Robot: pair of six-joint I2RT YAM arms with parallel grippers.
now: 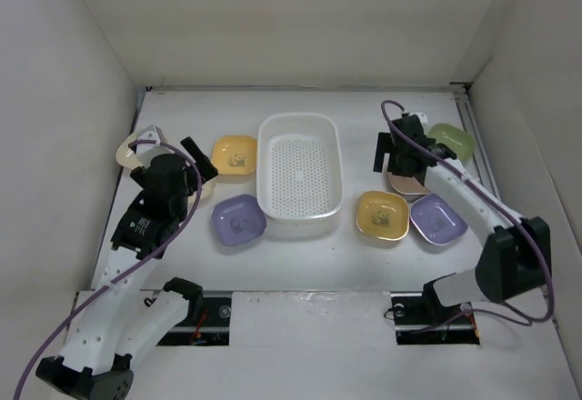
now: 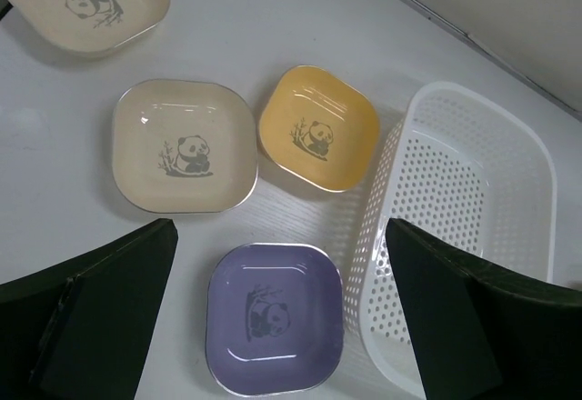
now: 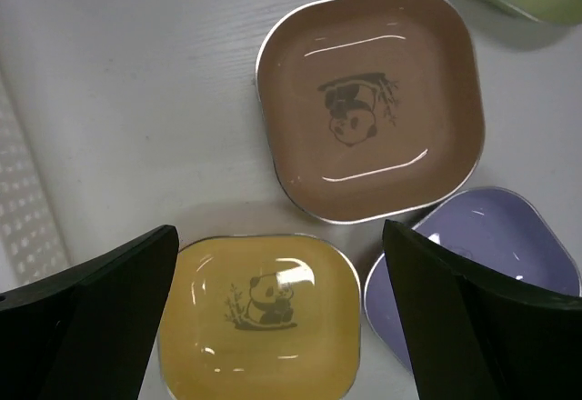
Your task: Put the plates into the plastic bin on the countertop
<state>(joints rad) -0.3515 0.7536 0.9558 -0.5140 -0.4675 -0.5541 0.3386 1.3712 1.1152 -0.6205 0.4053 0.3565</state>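
On the left of the tabletop (image 1: pixel 300 259), the left fingers (image 2: pixel 109 318) are held spread above a cream plate (image 2: pixel 185 145), yellow plate (image 2: pixel 318 127) and lavender plate (image 2: pixel 273 318). The plastic bin (image 1: pixel 300 120) is set centrally, all plates outside it. Rightward, the right fingers (image 3: pixel 100 300) are spread above a tan plate (image 3: pixel 368 100).

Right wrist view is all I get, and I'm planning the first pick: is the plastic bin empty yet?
Observer: Yes, the plastic bin holds no plates; it sits left of your yellow plate.
Operator: Any plates beyond it?
Observer: Four on the left side: a second yellow plate, a lavender plate, a cream plate and a second cream plate.
Operator: Anything held there?
Observer: No, the left gripper hangs open above them, holding nothing.
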